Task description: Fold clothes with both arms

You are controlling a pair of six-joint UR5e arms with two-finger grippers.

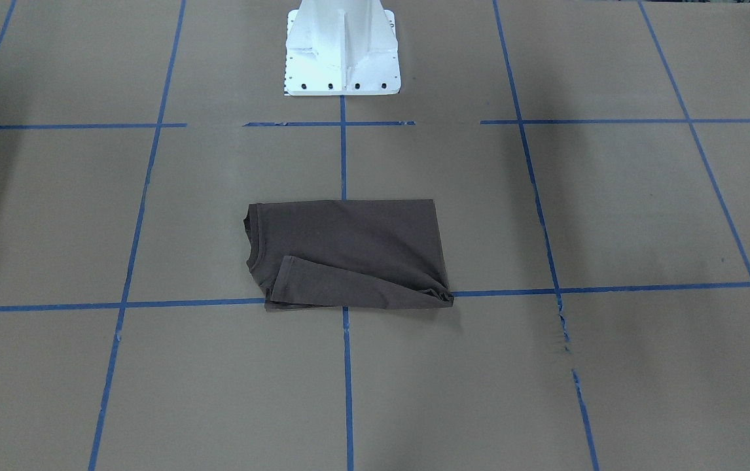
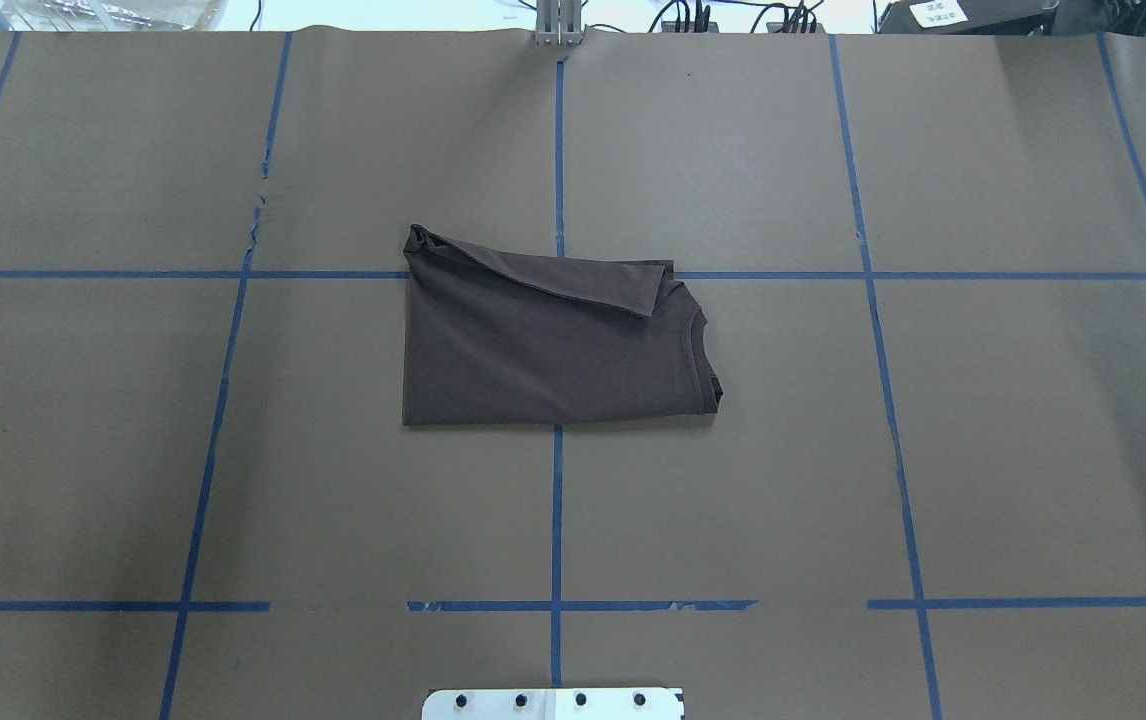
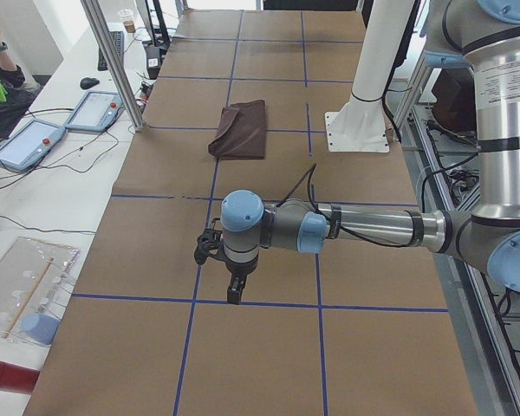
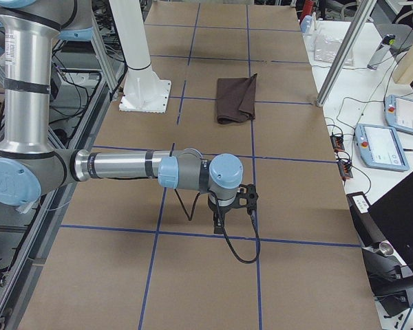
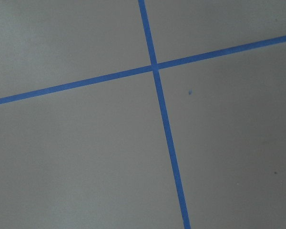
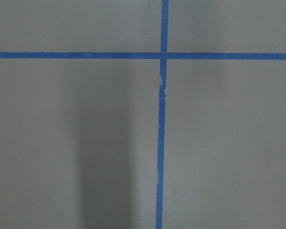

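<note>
The dark brown T-shirt point(image 1: 349, 252) lies folded into a rectangle at the middle of the table, one sleeve folded over its far edge in the overhead view point(image 2: 553, 350). Its collar points to the robot's right. It also shows in the side views point(image 3: 240, 130) point(image 4: 235, 100). My left gripper point(image 3: 234, 290) hangs pointing down over bare paper, far from the shirt at the table's left end. My right gripper point(image 4: 219, 223) hangs the same way at the right end. I cannot tell whether either is open or shut. Both wrist views show only paper and tape.
Brown paper with a blue tape grid point(image 2: 557, 520) covers the table. The white pedestal base point(image 1: 342, 52) stands behind the shirt. Teach pendants point(image 3: 26, 143) point(image 4: 378, 144), cables and a metal post point(image 3: 113, 65) lie along the operators' side.
</note>
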